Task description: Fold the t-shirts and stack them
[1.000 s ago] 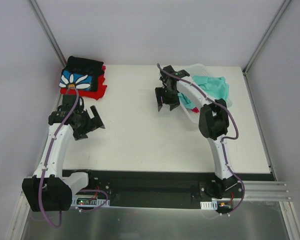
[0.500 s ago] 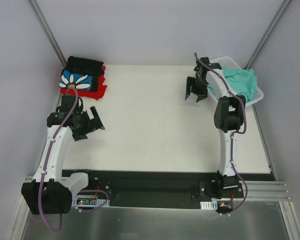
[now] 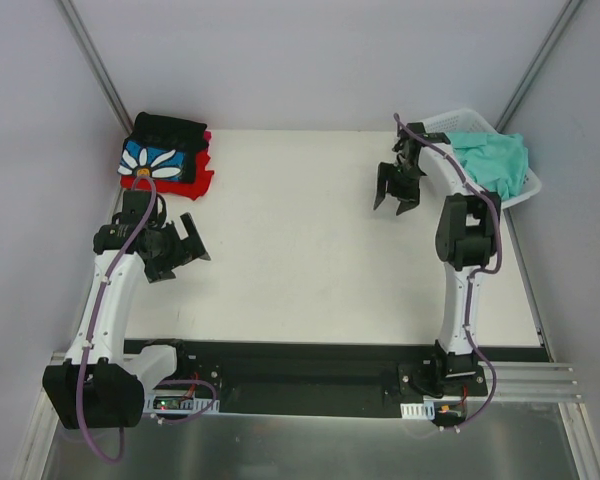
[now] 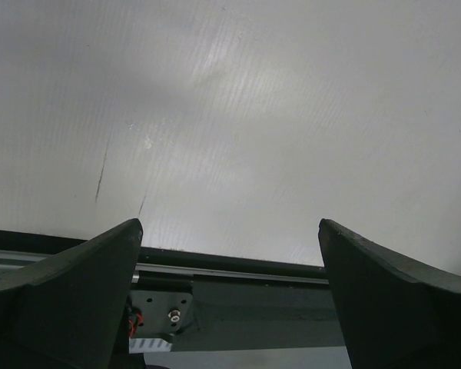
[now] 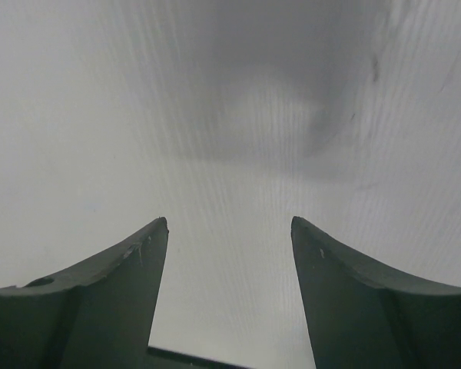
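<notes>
A folded stack lies at the table's far left corner: the black t-shirt with a white daisy on blue (image 3: 163, 152) on top of the red t-shirt (image 3: 195, 182). A crumpled mint-teal t-shirt (image 3: 495, 160) fills the white lattice basket (image 3: 448, 121) at the far right. My left gripper (image 3: 187, 244) hangs open just in front of the folded stack, with nothing between its fingers (image 4: 69, 288). My right gripper (image 3: 397, 193) is open over bare table left of the basket, holding nothing between its fingers (image 5: 111, 292).
The white table (image 3: 300, 250) runs from the black rail (image 3: 310, 360) at the near edge to grey walls. The basket sits against the right wall, hanging partly past the table's right edge. The left wrist view shows the rail (image 4: 230, 277) below the table edge.
The basket with the mint-teal t-shirt has slid right to the table's edge. My right gripper moved right with it and now stands apart from it. The left arm barely shifted.
</notes>
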Robot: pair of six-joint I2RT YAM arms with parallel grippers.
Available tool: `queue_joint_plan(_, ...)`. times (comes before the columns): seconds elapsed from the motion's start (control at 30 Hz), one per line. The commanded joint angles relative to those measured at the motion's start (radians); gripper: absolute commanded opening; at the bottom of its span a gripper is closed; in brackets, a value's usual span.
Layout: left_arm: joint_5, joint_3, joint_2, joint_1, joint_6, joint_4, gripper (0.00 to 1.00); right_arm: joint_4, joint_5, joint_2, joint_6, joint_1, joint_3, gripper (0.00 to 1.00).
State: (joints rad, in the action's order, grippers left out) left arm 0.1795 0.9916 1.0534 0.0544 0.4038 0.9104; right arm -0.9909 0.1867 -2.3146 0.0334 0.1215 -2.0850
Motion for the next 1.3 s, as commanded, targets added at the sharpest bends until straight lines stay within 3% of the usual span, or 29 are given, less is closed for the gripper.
queue_joint_plan(0.0,0.032,0.039,-0.012,0.009,-0.002,0.022,0.99,-0.009,-0.042,0.327,-0.030,0.063,0.178,0.69)
queue_joint_plan(0.13,0.037,0.033,-0.016,0.005,-0.002,0.024,0.99,0.026,-0.118,0.513,-0.030,0.076,0.334,0.70)
queue_joint_plan(0.37,0.041,0.039,-0.030,-0.011,0.010,0.022,0.99,-0.057,-0.236,0.641,-0.030,0.073,0.397,0.70)
queue_joint_plan(0.43,0.048,0.038,-0.036,-0.016,0.012,0.024,0.99,-0.052,-0.325,0.678,-0.071,0.032,0.455,0.71)
queue_joint_plan(0.5,0.048,0.036,-0.039,-0.021,0.013,0.022,0.99,-0.037,-0.302,0.707,-0.087,-0.026,0.489,0.71)
queue_joint_plan(0.57,0.051,0.036,-0.039,-0.025,0.018,0.022,0.99,-0.029,-0.277,0.702,-0.093,-0.100,0.506,0.71)
queue_joint_plan(0.9,0.051,0.016,-0.052,-0.039,0.029,0.016,0.99,-0.012,-0.427,0.541,-0.171,-0.197,0.448,0.70)
queue_joint_plan(1.07,0.051,0.007,-0.056,-0.039,0.021,0.016,0.99,0.005,-0.426,0.460,-0.184,-0.233,0.401,0.69)
queue_joint_plan(1.27,0.058,0.001,-0.059,-0.039,0.030,0.013,0.99,0.001,-0.363,0.354,-0.095,-0.235,0.220,0.68)
